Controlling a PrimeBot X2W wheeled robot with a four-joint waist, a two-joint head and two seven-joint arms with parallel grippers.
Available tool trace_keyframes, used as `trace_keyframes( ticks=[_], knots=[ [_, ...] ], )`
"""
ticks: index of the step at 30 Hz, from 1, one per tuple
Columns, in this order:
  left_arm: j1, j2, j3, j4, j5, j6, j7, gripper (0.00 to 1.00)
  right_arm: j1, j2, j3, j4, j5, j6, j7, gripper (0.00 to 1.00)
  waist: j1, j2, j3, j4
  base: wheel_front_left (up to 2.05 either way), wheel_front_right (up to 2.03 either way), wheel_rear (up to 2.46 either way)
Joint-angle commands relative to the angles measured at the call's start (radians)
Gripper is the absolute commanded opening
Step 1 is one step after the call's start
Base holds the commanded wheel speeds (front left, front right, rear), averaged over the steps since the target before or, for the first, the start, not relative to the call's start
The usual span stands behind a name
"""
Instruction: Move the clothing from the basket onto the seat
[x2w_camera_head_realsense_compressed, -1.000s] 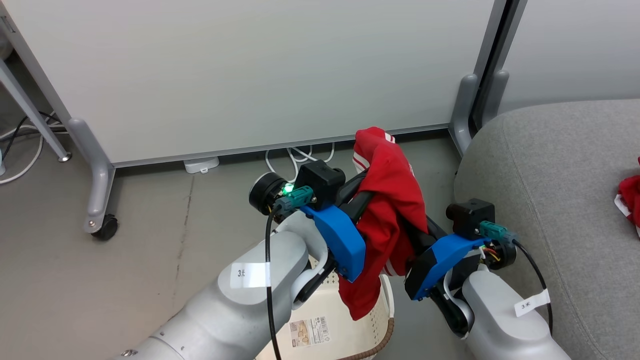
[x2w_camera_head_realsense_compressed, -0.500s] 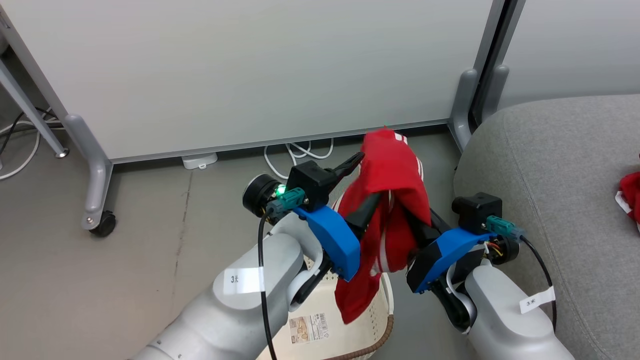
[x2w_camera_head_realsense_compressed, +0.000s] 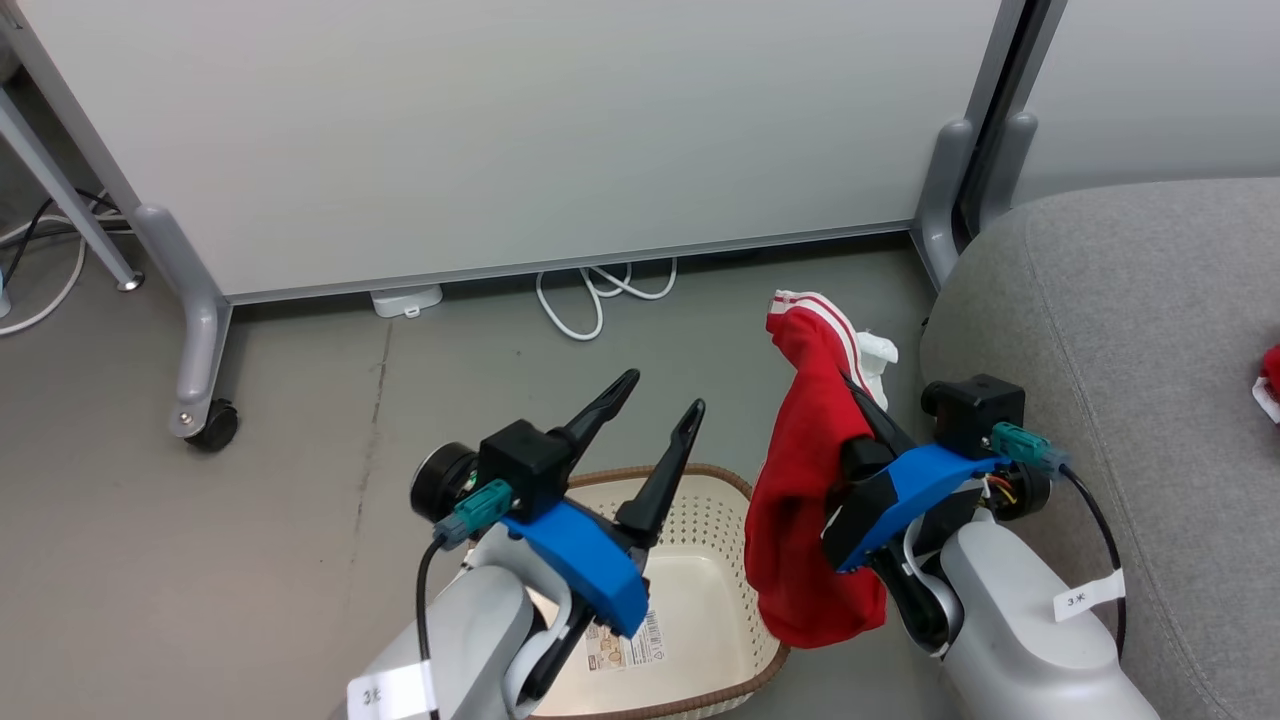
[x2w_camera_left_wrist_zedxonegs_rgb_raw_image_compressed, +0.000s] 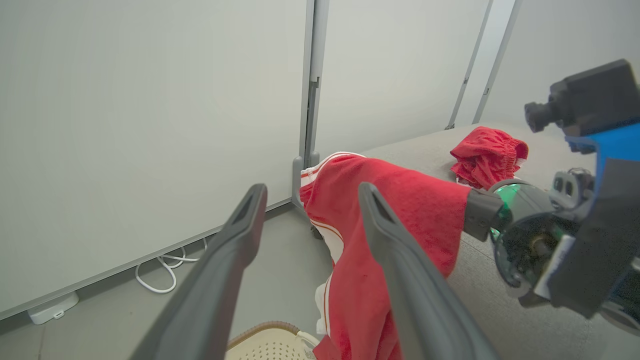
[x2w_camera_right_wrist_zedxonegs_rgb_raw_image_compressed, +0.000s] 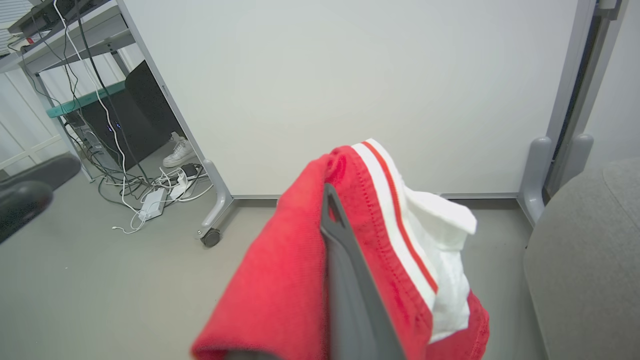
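A red garment (x2w_camera_head_realsense_compressed: 800, 500) with white stripes hangs over my right gripper (x2w_camera_head_realsense_compressed: 835, 365), which is shut on it, right of the basket and close to the seat's edge. In the right wrist view the cloth (x2w_camera_right_wrist_zedxonegs_rgb_raw_image_compressed: 280, 280) wraps the right gripper (x2w_camera_right_wrist_zedxonegs_rgb_raw_image_compressed: 327, 190). My left gripper (x2w_camera_head_realsense_compressed: 666, 390) stands open and empty above the cream basket (x2w_camera_head_realsense_compressed: 715, 475), whose bottom is bare. From the left wrist, the left gripper (x2w_camera_left_wrist_zedxonegs_rgb_raw_image_compressed: 312, 190) points at the hanging garment (x2w_camera_left_wrist_zedxonegs_rgb_raw_image_compressed: 400, 200). A second red garment (x2w_camera_left_wrist_zedxonegs_rgb_raw_image_compressed: 487, 155) lies on the grey seat (x2w_camera_head_realsense_compressed: 1120, 330).
A white partition panel stands behind on grey feet, one with a caster (x2w_camera_head_realsense_compressed: 210, 450). White cables (x2w_camera_head_realsense_compressed: 600, 295) and a small adapter (x2w_camera_head_realsense_compressed: 405, 300) lie on the floor beneath it. A desk with tangled cables and a shoe (x2w_camera_right_wrist_zedxonegs_rgb_raw_image_compressed: 177, 152) are far left.
My left gripper opened, let go of the garment and drew back down and left over the basket. The garment now hangs from the right gripper alone, slightly nearer the seat.
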Motion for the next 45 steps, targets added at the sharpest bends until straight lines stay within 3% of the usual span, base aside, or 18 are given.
trace_keyframes(
  ticks=[1, 12, 18, 34, 45],
  knots=[
    [0.018, 0.007, 0.013, -0.009, 0.009, -0.005, -0.004, 1.00, 0.004, -0.001, -0.003, -0.007, -0.002, 0.000, -0.006, 0.00, 0.0000, 0.0000, 0.002, 0.001, 0.00, 0.00, 0.00],
    [0.233, 0.041, 0.235, -0.159, 0.147, -0.009, -0.004, 1.00, 0.010, -0.001, -0.014, -0.019, -0.006, 0.000, -0.006, 0.00, 0.0000, 0.0000, 0.012, 0.000, 0.00, 0.00, 0.00],
    [0.305, 0.045, 0.310, -0.207, 0.199, -0.010, -0.004, 1.00, 0.008, -0.001, -0.022, -0.021, -0.012, 0.000, -0.006, 0.00, 0.0000, 0.0000, 0.016, -0.001, 0.00, 0.00, 0.00],
    [0.349, 0.026, 0.353, -0.227, 0.227, -0.010, -0.004, 1.00, 0.015, -0.001, -0.017, -0.025, -0.007, 0.000, -0.006, 0.00, 0.0000, 0.0000, 0.018, -0.033, 0.00, 0.00, 0.00],
    [0.345, 0.034, 0.361, -0.238, 0.229, -0.010, -0.004, 1.00, 0.017, -0.001, -0.009, -0.031, 0.003, 0.000, -0.006, 0.00, 0.0000, 0.0000, 0.026, -0.137, 0.00, 0.00, 0.00]
  ],
)
